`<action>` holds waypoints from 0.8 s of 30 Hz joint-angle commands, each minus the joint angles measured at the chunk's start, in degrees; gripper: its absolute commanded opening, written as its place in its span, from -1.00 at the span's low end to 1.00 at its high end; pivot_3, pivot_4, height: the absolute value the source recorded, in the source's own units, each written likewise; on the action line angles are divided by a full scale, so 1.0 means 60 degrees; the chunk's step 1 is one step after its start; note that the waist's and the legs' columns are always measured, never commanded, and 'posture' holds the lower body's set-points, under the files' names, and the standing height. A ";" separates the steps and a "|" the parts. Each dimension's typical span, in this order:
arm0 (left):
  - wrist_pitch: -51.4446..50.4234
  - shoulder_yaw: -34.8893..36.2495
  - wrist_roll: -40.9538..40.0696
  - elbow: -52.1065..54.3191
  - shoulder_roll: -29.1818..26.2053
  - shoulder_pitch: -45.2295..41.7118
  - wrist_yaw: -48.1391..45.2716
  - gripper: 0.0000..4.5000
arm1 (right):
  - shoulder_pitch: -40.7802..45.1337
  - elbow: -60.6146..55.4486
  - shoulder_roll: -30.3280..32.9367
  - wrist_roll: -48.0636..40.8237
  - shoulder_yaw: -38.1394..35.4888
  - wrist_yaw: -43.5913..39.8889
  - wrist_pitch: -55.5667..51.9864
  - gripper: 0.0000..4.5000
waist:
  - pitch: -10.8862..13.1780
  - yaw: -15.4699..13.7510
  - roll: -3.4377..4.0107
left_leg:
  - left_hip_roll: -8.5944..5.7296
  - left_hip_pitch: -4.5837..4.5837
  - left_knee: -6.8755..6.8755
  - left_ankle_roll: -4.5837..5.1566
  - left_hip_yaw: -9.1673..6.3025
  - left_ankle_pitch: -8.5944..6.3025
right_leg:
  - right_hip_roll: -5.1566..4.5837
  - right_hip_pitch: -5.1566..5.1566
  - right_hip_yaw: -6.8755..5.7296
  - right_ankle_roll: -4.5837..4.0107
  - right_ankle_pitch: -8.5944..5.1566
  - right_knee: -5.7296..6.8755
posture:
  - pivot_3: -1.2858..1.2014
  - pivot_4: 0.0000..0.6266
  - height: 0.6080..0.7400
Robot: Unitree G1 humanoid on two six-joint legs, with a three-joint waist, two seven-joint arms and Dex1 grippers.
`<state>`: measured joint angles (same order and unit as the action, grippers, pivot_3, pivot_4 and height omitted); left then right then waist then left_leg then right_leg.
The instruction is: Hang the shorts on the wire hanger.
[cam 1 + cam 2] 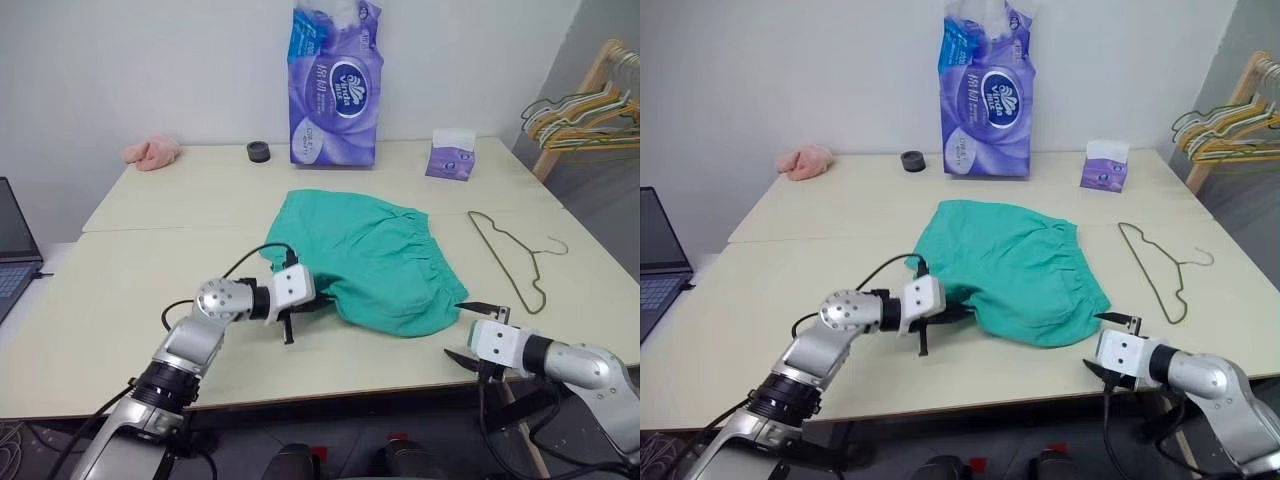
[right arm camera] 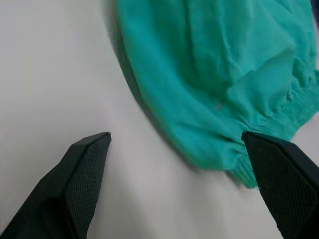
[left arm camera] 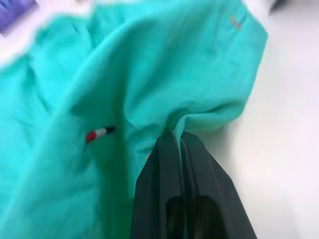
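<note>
Shorts — teal-green, with a gathered waistband — lie spread on the cream table, between the two grippers. Left gripper: fingers pressed together on a pinched fold at the near edge of the fabric, with the cloth bunching just ahead of the fingertips. Right gripper: fingers spread wide apart and holding nothing, with the waistband corner just ahead of one fingertip. Wire hanger — flat on the table, beyond the right gripper and beside the shorts without touching them.
</note>
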<state>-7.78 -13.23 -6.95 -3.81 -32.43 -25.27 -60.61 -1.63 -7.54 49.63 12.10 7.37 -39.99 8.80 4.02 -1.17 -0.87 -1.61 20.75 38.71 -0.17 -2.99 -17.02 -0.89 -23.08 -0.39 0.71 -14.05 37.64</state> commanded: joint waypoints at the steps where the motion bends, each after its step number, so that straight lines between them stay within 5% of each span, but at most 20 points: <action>1: -0.0775 0.0441 -0.0691 0.0724 -0.0166 -0.0272 -0.0253 -0.98 | 0.0808 0.0948 -0.0241 0.0990 0.0444 0.0533 0.0721 1.00 | 0.0000 0.0006 -0.0001 | 0.0002 0.0001 0.0000 0.0000 -0.0002 0.0000 | 0.0004 0.0000 0.0005 -0.0003 -0.0001 0.0000 | 0.06 -0.87 1.00; 7: -0.1537 0.0837 -0.1248 0.1148 -0.0351 -0.0314 -0.0309 -1.00 | 0.2411 0.3008 -0.1193 0.2239 0.1384 0.1427 0.1210 0.92 | -0.0018 0.0041 -0.0036 | 0.0006 -0.0013 0.0001 -0.0002 0.0009 0.0001 | 0.0006 0.0003 0.0038 -0.0010 0.0000 0.0008 | 0.06 -0.88 1.00; 14: -0.1578 0.1080 -0.1305 0.1157 -0.0861 -0.0008 -0.0407 -1.00 | 0.2891 0.3690 -0.1265 0.1963 0.1337 0.1205 0.1435 -0.03 | -0.0022 -0.0014 -0.0041 | 0.0007 -0.0025 0.0003 -0.0003 0.0029 0.0001 | 0.0009 0.0004 0.0069 -0.0057 0.0026 0.0020 | 0.08 -0.90 1.00; 20: -0.1410 0.0890 -0.1272 0.1763 -0.2158 0.1346 -0.1469 -1.00 | 0.2290 0.2269 -0.0464 0.0643 0.0927 -0.0381 0.1344 -0.93 | -0.0014 -0.0022 -0.0028 | 0.0003 -0.0024 -0.0001 0.0000 0.0047 -0.0001 | 0.0004 -0.0012 0.0096 -0.0055 0.0026 0.0021 | 0.08 -0.90 1.00; 24: -0.1794 0.0708 -0.1499 0.2371 -0.2953 0.2299 -0.2271 -1.00 | 0.1898 0.1429 0.0162 -0.0129 0.0844 -0.1516 0.1124 -0.97 | -0.0008 -0.0025 -0.0021 | 0.0010 -0.0021 -0.0001 0.0004 0.0050 -0.0004 | 0.0006 -0.0017 0.0095 -0.0055 0.0022 0.0022 | 0.08 -0.90 1.00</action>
<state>-17.47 -9.34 -15.12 8.07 -48.08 -12.18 -72.21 9.89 3.21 48.79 13.62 14.75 -46.29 16.43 3.98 -1.31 -0.99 -1.55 20.61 38.70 -0.14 -2.67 -17.05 -0.85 -23.18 0.18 0.39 -13.93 37.78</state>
